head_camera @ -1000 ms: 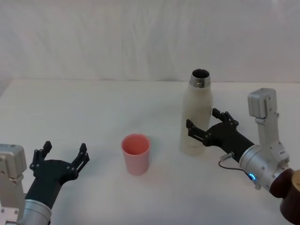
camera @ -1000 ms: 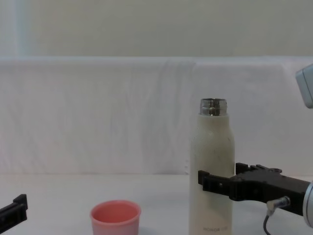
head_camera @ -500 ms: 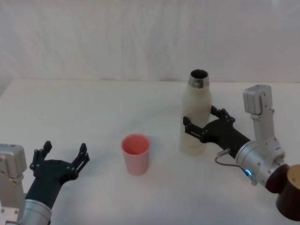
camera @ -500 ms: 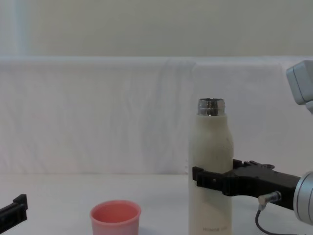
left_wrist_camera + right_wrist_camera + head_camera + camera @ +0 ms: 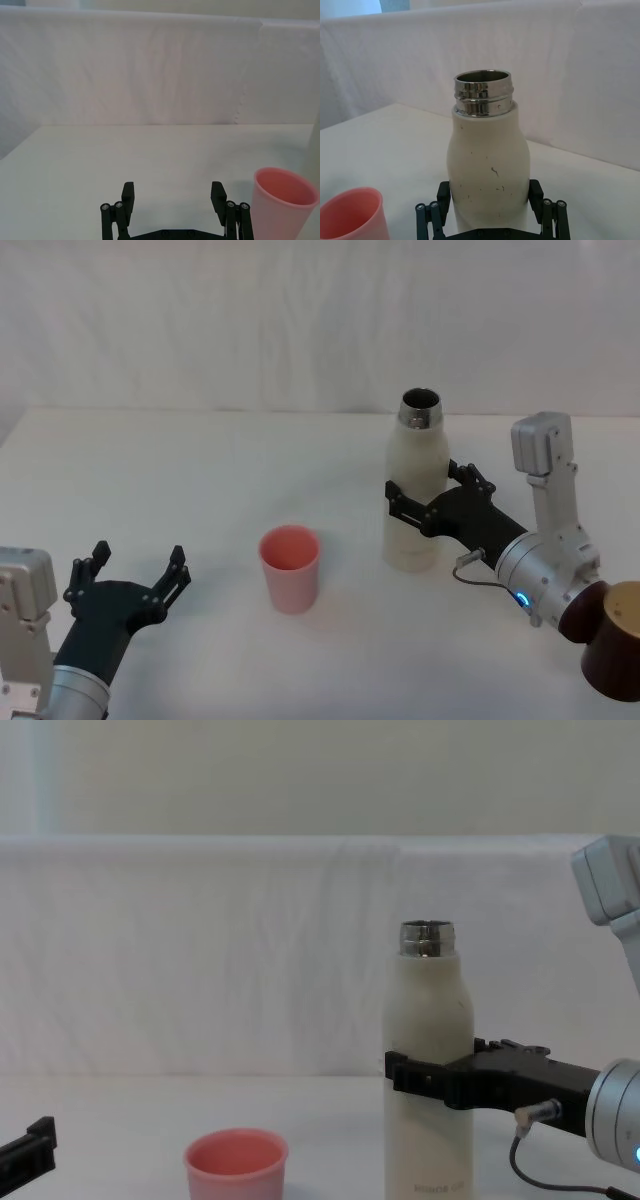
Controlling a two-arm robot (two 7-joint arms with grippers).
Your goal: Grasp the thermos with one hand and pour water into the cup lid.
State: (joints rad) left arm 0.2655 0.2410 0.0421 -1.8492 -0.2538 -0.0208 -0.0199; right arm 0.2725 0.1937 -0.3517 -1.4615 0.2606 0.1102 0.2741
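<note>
The thermos [image 5: 417, 490] stands upright right of centre in the head view, on the white table [image 5: 200, 470], its lid off and the steel threaded neck [image 5: 421, 408] open to the top. The right pincer [image 5: 423, 499] reaches in from the lower right of that frame and sits around the lower half of the bottle, one finger on each side of the body. In the right wrist view the fingers [image 5: 431, 212] flank the cream body [image 5: 487, 180] closely, at the bottom of that picture; whether they press on it or only stand beside it cannot be told, so the pincer reads as apart, straddling the thermos. From the chest view the thermos [image 5: 428, 1060] rises in the right half of the frame with the black pincer [image 5: 420, 1075] crossing its middle from the right edge, and small grey lettering shows near its base.

The cup lid [image 5: 291, 567], a salmon-pink cup, stands upright and open-mouthed near the centre of the head view, to the left of the thermos and apart from it. In the chest view it sits at the bottom edge, left of the bottle [image 5: 237, 1165].

The left pincer [image 5: 127, 575] rests in the lower left of the head view, fingers spread wide and holding nothing. In the left wrist view its fingertips [image 5: 128, 191] stand apart over bare table, with the pink cup [image 5: 281, 200] at the lower right of the frame.
</note>
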